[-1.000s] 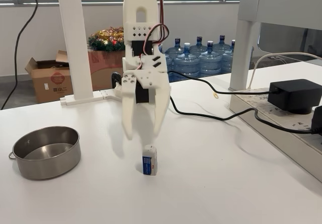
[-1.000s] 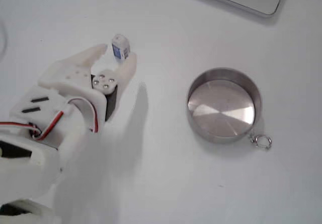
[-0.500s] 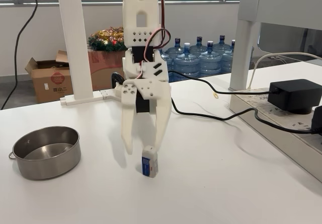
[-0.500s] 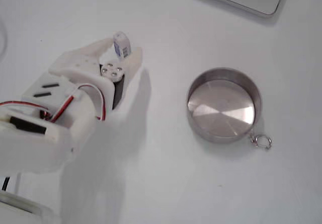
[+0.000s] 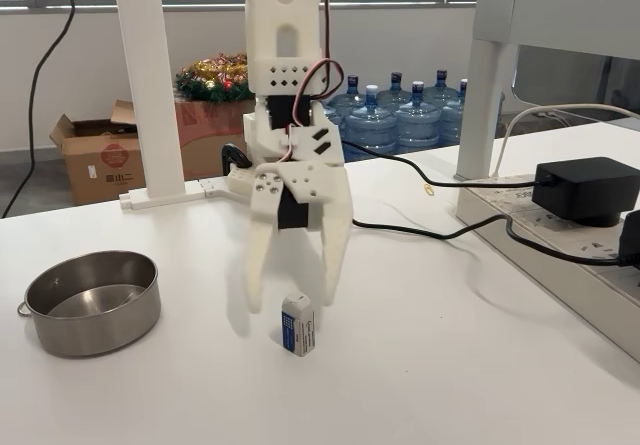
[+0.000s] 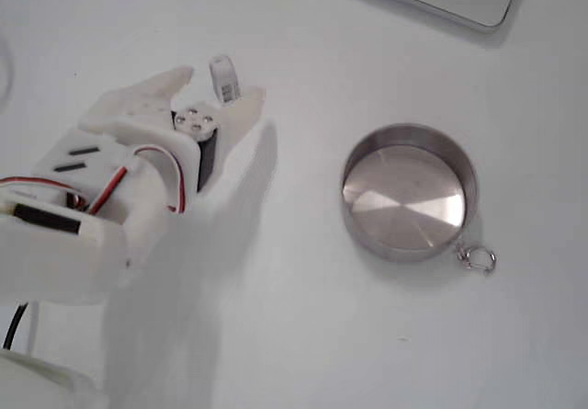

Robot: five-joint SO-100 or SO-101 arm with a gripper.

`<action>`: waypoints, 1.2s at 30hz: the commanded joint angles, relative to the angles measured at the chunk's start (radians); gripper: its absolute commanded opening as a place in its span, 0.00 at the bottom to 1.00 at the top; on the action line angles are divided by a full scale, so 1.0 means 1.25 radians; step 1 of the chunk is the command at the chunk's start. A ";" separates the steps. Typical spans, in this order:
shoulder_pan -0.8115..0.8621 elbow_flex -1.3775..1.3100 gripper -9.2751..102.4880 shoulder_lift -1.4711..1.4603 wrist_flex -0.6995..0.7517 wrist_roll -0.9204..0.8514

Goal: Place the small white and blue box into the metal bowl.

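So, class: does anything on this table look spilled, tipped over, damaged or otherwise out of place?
Nothing stands out. The small white and blue box stands upright on the table, the open gripper poised around it. The metal bowl sits level and empty to the left in that fixed view. No spills or damage visible.

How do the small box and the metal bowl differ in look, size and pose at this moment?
The box is white with a blue label; the bowl is bare brushed steel. The box is tiny and rectangular; the bowl is far larger and round. The box stands on end between the open gripper's fingers; the bowl sits flat, away from them, empty. Both rest on the white table.
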 commanded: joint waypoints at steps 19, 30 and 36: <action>0.002 -0.118 0.33 -0.194 -0.200 0.009; 0.018 -0.104 0.25 -0.184 -0.205 0.000; 0.023 -0.104 0.25 -0.200 -0.205 -0.002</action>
